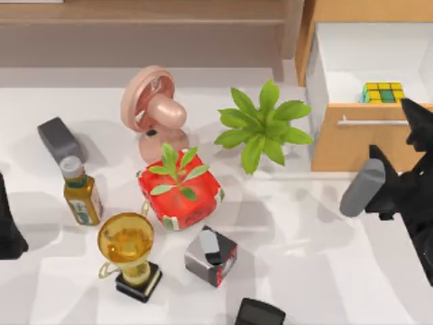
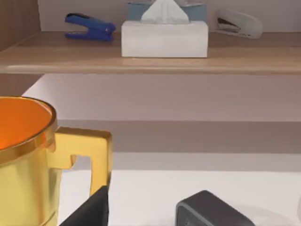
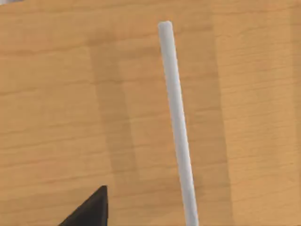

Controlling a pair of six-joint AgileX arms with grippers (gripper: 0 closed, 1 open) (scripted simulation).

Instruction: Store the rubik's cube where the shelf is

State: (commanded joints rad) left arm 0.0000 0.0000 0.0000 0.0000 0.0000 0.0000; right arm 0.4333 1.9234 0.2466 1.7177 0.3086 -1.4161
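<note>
Top view: small yellow-green-blue rubik's cube (image 1: 383, 93) sits inside the open white drawer (image 1: 352, 61) of the light wooden cabinet, just behind its front with the silver bar handle (image 3: 177, 122). Right gripper (image 1: 414, 135) hovers at that front; can't tell its finger state. Left arm parked at the left edge. Cube looks light, rigid, slick; pinch two opposite flat faces. Long light-brown shelf (image 1: 142, 15) is well apart.

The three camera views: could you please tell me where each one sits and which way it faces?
Top view: above the table, looking down on the yellow-green rubik's cube in the open light wooden drawer; right end effector beside it.
Left wrist view: low, facing the long light-brown wooden shelf past the golden trophy cup.
Right wrist view: close against the drawer front's silver bar handle.
Shared: handle, trophy, shelf with top view.
</note>
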